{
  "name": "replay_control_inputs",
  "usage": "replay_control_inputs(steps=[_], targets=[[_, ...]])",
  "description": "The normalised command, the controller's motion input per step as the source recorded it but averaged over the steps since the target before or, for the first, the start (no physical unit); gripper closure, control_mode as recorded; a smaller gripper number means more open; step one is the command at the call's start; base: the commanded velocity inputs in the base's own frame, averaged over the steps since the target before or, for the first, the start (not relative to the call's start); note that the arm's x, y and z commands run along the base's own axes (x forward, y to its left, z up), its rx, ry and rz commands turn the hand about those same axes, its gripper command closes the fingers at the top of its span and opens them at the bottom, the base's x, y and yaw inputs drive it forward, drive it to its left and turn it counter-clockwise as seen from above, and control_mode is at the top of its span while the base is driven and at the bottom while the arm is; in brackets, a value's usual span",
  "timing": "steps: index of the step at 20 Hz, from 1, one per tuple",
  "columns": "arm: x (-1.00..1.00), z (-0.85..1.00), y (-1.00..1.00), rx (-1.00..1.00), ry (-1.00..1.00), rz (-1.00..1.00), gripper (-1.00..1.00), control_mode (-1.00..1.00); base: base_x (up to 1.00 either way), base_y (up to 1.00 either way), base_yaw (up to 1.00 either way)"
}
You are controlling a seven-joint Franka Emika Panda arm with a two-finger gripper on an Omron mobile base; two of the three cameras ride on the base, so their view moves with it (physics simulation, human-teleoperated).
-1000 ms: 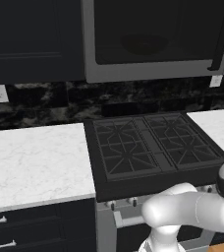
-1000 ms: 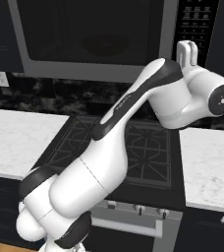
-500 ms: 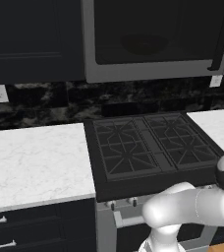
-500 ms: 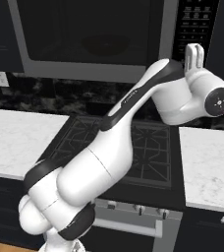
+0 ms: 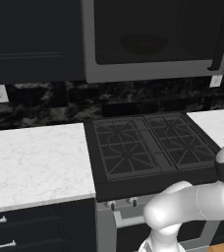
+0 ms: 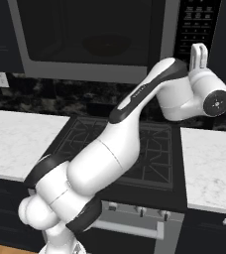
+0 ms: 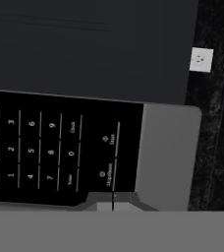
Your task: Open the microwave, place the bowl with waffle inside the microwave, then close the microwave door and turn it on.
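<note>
The microwave hangs above the stove with its door closed and its dark bar handle at the right edge. Through the dark glass a shallow round bowl shows faintly inside, also seen from the right base. The waffle cannot be made out behind the glass. My gripper is shut with nothing in it and points up, just below the keypad. In the hand view the closed fingertips sit right under the keypad, near the Start button.
A black gas stove lies below, with white marble counters to its left and right. Dark cabinets flank the microwave. A wall outlet sits on the dark backsplash.
The hand has shifted a little to the right, toward the keypad. The gripper has stayed shut and the microwave door has stayed closed.
</note>
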Motion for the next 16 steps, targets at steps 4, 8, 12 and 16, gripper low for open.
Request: replay_control_inputs(steps=[4, 8, 12, 16], targets=[[0.31, 0.0, -0.33, 0.0, 0.0, -0.04, 1.0, -1.0, 0.0, 0.0, 0.0], [0.34, 0.0, -0.24, 0.0, -0.03, -0.01, 1.0, -1.0, 0.0, 0.0, 0.0], [0.2, 0.0, -0.01, 0.0, -0.02, 0.0, 1.0, -1.0, 0.0, 0.0, 0.0], [0.31, 0.0, -0.07, 0.01, 0.0, 0.0, 1.0, -1.0, 0.0, 0.0, 0.0]])
